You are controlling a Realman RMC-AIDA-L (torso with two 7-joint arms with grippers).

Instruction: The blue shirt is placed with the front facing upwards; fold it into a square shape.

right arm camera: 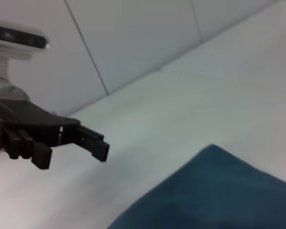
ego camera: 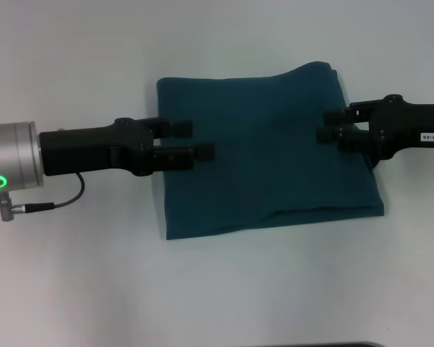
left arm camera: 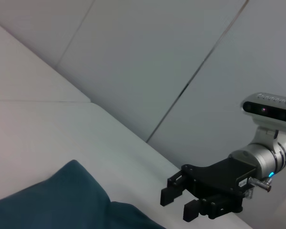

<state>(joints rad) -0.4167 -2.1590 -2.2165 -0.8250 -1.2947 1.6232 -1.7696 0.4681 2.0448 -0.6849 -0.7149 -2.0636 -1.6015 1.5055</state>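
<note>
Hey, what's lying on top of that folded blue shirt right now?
Nothing rests on the dark teal-blue cotton shirt, folded roughly square. The left claw and right claw hang over its side edges, both open. The lettering and collar are hidden inside the fold.

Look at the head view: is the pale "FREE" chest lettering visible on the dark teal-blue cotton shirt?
No: the dark teal-blue cotton shirt lies folded into a plain squarish block with no lettering showing.

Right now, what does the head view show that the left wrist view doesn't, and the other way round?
Only the head view shows the left gripper, open over the shirt's left edge, and the whole blue shirt folded into a rough square. Only the left wrist view shows the panelled wall behind the table. Both show the white table, part of the shirt, and the right gripper, open at the shirt's right edge.
</note>
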